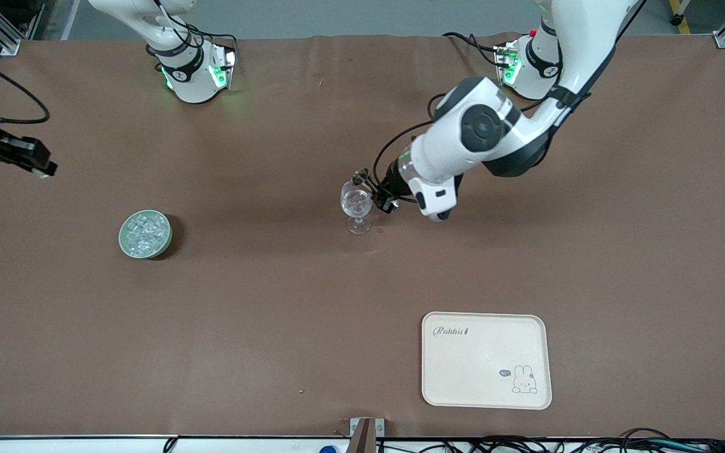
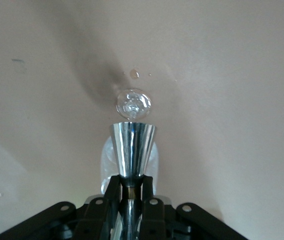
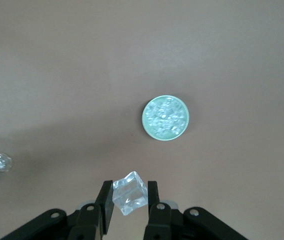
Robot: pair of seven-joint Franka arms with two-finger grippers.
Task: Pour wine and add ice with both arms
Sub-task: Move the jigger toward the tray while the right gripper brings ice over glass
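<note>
A clear wine glass [image 1: 356, 211] stands mid-table. My left gripper [image 1: 372, 190] is beside its bowl, shut on a shiny metal cone-shaped measure [image 1: 360, 178] tipped over the glass. In the left wrist view the gripper [image 2: 131, 182] pinches the measure's [image 2: 132, 147] neck, with the glass [image 2: 133, 105] just past it. A heap of ice [image 1: 145, 231] fills a green bowl [image 1: 122, 242] toward the right arm's end. My right gripper [image 1: 38, 167] hangs high at that end. In the right wrist view the gripper [image 3: 129, 188] is shut on one ice cube [image 3: 129, 196], off to one side of the bowl [image 3: 145, 121].
A cream rabbit tray [image 1: 485, 358] lies nearer to the front camera, toward the left arm's end. Small wet drops [image 2: 134, 74] sit on the brown table cover beside the glass. The glass foot shows at the edge of the right wrist view [image 3: 1, 161].
</note>
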